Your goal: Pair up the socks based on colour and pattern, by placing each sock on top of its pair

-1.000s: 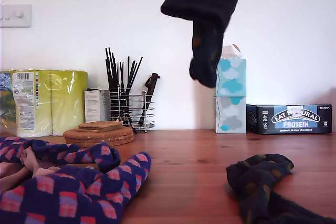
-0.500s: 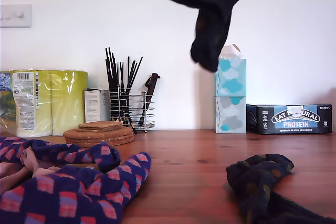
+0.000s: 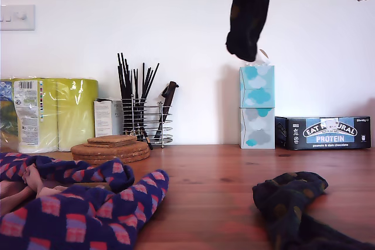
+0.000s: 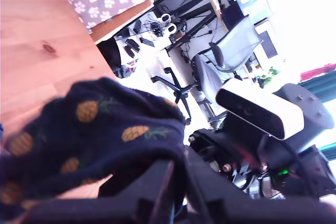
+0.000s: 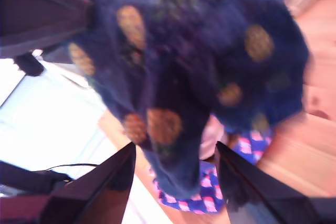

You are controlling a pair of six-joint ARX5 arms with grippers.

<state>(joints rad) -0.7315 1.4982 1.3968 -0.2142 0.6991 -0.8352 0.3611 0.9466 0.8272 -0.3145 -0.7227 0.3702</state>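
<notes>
1. My first gripper is clamped on the dotted sock, held high, right of centre in the exterior view; my second gripper has its fingers apart, near the sock.
2. Carry it over its mate, near right in the exterior view; lower until it drapes flat, then release.
3. Box, far right: "EAT NATURAL PROTEIN".

In the exterior view I see bare table across the lower middle, between the diamond-patterned socks heaped lower left and the dotted sock lower right. A hanging sock blocks the upper middle. Kitchen rolls, utensil rack, tissue boxes and snack box line the back wall.
</notes>
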